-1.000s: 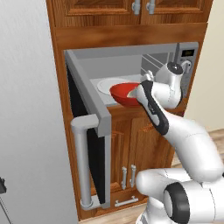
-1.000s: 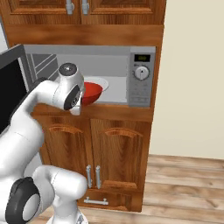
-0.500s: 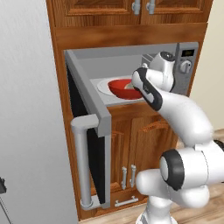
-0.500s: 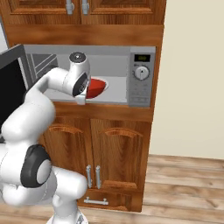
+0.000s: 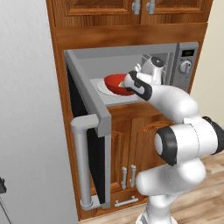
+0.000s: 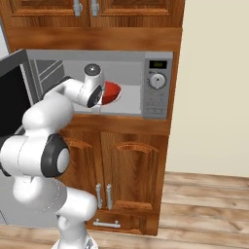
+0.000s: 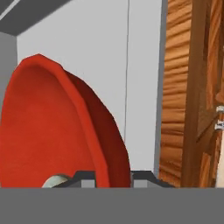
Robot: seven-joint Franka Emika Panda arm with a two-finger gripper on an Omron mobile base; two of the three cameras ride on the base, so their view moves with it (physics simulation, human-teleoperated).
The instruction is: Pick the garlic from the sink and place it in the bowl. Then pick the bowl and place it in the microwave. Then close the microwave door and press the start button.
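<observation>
Red and glossy, the bowl (image 7: 52, 127) looks rigid and likely slippery, so keep hold at its rim. Your gripper (image 7: 113, 177) pinches that rim, jaws narrowly parted, inside the microwave (image 5: 186, 65), garlic (image 7: 56, 181) inside the bowl.

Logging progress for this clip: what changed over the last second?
The hand, shut on the rim of the glossy red round bowl, carried it from the front of the silver-grey microwave deeper inside, over the white round plate. The pale garlic bulb stays in the bowl; the door stays open.
</observation>
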